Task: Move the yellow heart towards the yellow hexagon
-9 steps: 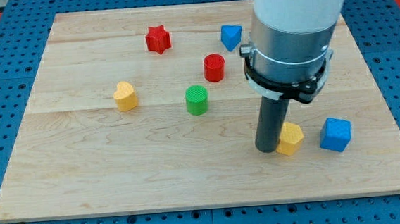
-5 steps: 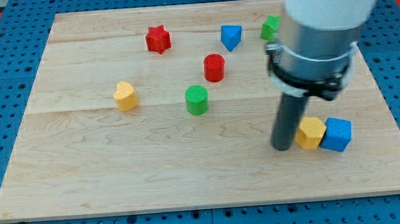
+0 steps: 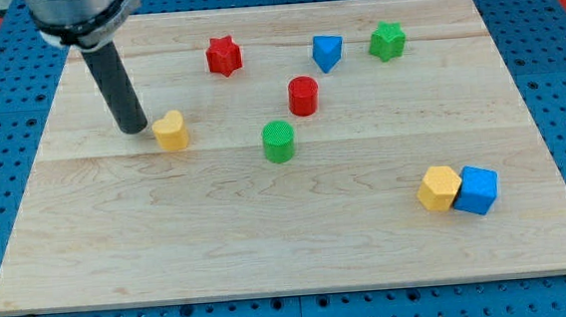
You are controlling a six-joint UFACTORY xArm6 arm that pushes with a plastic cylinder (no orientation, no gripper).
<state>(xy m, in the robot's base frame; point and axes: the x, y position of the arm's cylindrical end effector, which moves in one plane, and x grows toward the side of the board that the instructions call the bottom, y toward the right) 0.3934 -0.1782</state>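
Note:
The yellow heart (image 3: 171,130) lies on the wooden board at the view's left. My tip (image 3: 132,128) stands just left of it, close to touching its left side. The yellow hexagon (image 3: 439,188) lies at the view's lower right, touching a blue cube (image 3: 477,190) on its right.
A red star (image 3: 223,56), a blue block (image 3: 326,51) and a green star (image 3: 387,40) lie along the view's top. A red cylinder (image 3: 303,95) and a green cylinder (image 3: 279,141) stand near the middle, between the heart and the hexagon.
My tip has moved from beside the yellow hexagon far to the view's left, to the yellow heart's left side. The heart has shifted slightly. The hexagon now rests against the blue cube.

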